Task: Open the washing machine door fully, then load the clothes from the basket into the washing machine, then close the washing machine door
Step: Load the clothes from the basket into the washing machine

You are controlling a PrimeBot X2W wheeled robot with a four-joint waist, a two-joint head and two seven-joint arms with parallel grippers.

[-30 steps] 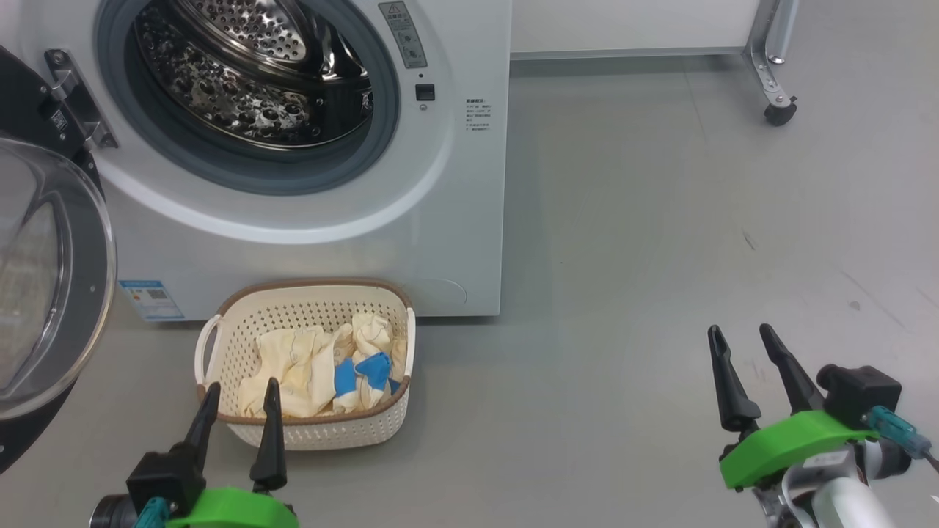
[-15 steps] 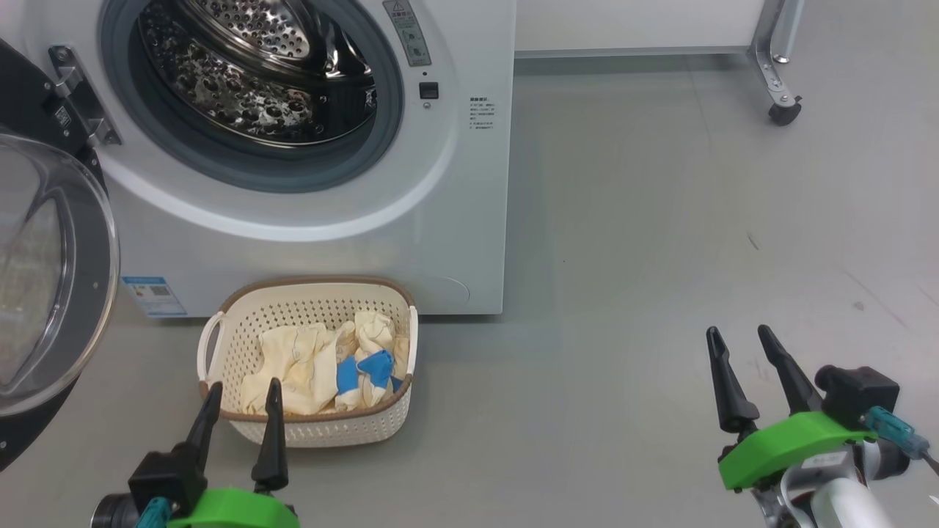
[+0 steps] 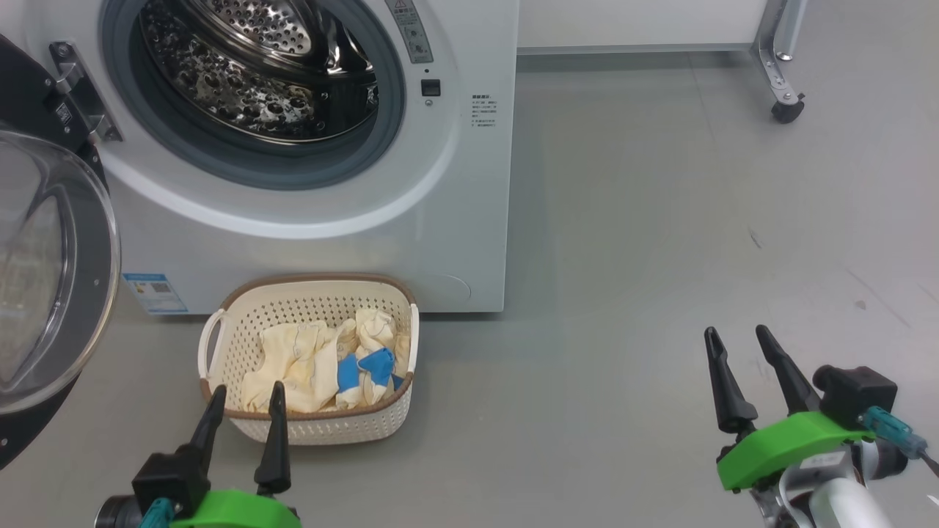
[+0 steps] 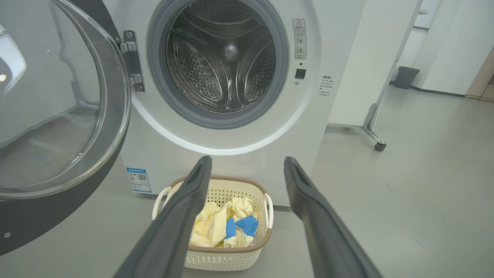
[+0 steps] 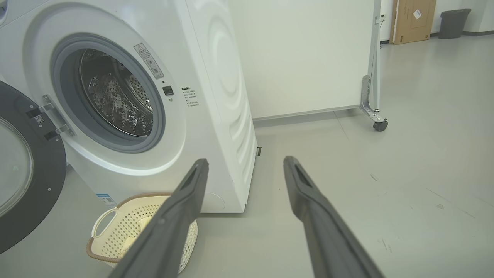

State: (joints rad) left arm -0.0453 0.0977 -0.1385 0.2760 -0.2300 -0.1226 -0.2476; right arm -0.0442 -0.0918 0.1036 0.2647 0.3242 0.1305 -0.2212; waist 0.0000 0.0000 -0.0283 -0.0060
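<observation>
The white washing machine (image 3: 455, 220) stands with its steel drum (image 3: 249, 66) exposed. Its door (image 3: 51, 257), black-rimmed with a clear glass bowl, hangs swung out on the left. On the floor before the machine sits the cream basket (image 3: 242, 330) holding pale yellow clothes (image 3: 308, 363) with a blue patch. My left gripper (image 3: 246, 396) is open, its tips high above and short of the basket, nothing between them. My right gripper (image 3: 737, 337) hangs open over bare floor, well right of the basket. In the left wrist view the open left gripper (image 4: 247, 162) frames the basket (image 4: 216, 262) and clothes (image 4: 216, 229).
A white panel on a metal leg with a castor (image 3: 786, 110) stands at the back right, seen also as the castor (image 5: 380, 125) in the right wrist view. A dark bin (image 5: 453, 23) and a brown door are far behind. Grey floor (image 3: 660, 242) spreads to the right of the machine.
The whole head view has shifted slightly, so the camera moved. The left gripper sits a little lower in the picture. Nothing was grasped or released.
</observation>
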